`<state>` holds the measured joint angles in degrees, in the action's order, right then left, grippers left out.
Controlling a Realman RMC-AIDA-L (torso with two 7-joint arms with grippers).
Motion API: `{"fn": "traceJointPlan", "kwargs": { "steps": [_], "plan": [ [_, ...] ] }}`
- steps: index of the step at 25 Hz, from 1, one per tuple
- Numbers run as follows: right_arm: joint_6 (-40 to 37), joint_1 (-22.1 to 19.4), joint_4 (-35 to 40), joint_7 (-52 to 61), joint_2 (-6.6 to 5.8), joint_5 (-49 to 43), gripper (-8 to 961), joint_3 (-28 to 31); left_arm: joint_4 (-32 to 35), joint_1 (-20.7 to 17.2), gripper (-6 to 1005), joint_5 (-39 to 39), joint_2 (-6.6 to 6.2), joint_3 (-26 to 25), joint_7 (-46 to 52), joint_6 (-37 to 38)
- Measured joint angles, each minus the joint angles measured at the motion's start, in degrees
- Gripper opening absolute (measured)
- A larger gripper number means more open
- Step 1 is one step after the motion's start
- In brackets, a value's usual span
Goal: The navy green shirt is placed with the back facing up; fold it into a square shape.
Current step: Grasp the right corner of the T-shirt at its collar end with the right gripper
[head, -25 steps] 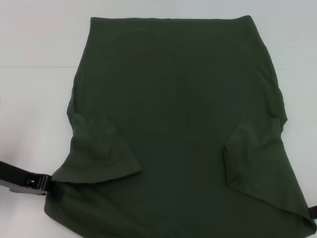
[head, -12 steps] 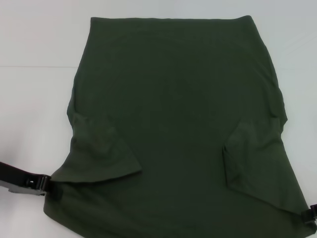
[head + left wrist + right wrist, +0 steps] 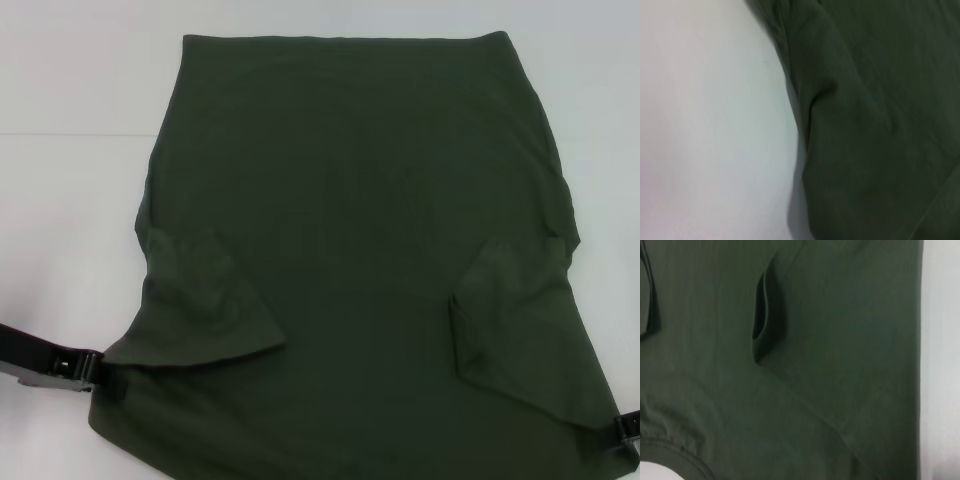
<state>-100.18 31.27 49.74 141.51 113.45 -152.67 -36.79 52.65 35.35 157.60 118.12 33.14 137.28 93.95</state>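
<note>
The navy green shirt lies flat on the white table, plain side up, hem at the far end. Both sleeves are folded in over the body, the left sleeve and the right sleeve. My left gripper is at the shirt's near-left edge, touching the cloth below the folded sleeve. At the near-right edge only a small part of my right gripper shows. The left wrist view has the shirt's side edge on the table. The right wrist view has a folded sleeve opening and the collar.
White tabletop surrounds the shirt on the left, right and far sides, with a faint seam line across it at the left. Nothing else stands on it.
My right gripper has come into view at the shirt's near-right edge and moved slightly down. The left gripper and the shirt have stayed put.
</note>
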Motion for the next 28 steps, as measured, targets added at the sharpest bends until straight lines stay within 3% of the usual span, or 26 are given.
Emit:
{"fn": "traceJointPlan", "kwargs": {
  "steps": [28],
  "plan": [
    [-0.5, 1.2, 0.0, -0.2, 1.53, 0.0, 908, -1.8, 0.0, 0.0, 33, 0.0, 0.00, 0.0, 0.0, 0.0]
  ]
}}
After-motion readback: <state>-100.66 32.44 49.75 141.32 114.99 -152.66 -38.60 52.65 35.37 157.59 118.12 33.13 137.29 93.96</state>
